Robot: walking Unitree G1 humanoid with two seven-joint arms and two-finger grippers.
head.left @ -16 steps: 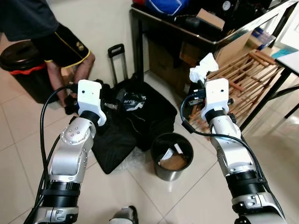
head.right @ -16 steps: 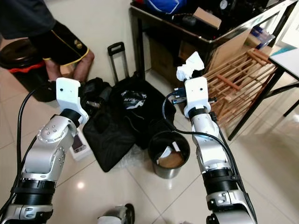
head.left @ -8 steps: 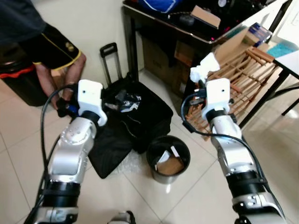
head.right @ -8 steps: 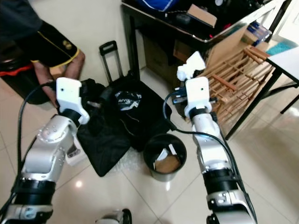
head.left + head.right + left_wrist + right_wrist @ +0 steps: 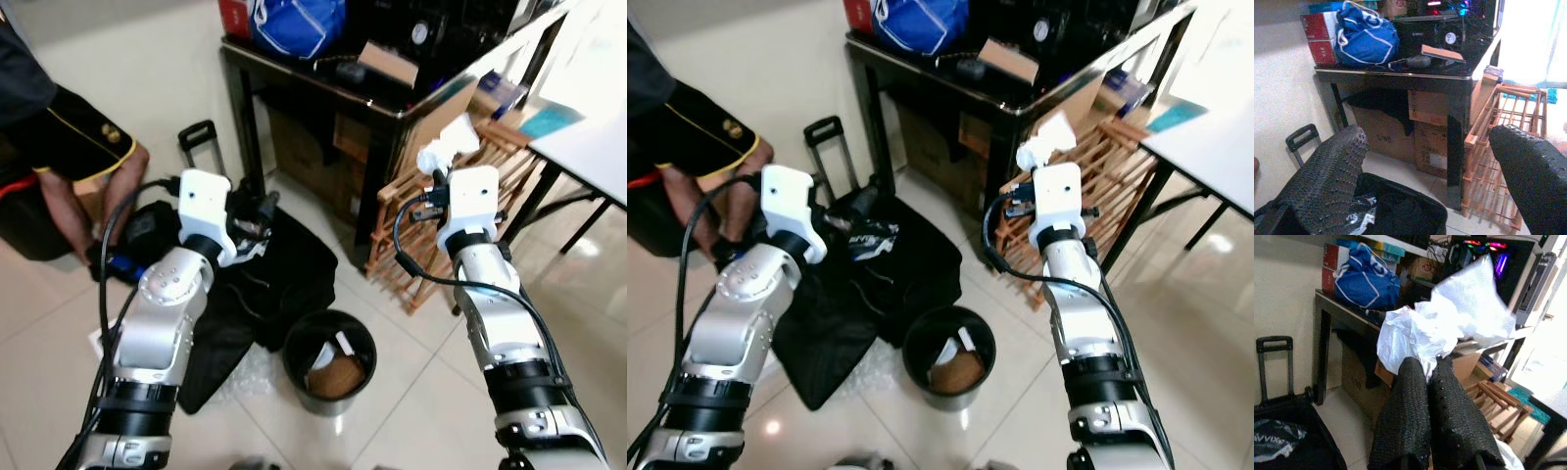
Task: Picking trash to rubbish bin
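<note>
Item: white crumpled trash (image 5: 1449,318), being held aloft by right gripper (image 5: 1432,382).
Right wrist view is showing 2 fingers (image 5: 1405,416) pinching the wad, which is sprouting beyond their tips; head views are placing it above and right of the rubbish bin (image 5: 329,360). Left gripper (image 5: 1425,181) is hanging spread, empty.

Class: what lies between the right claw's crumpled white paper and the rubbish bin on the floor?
In the eye views, the wooden rack and then bare floor tiles separate the paper from the bin.
</note>
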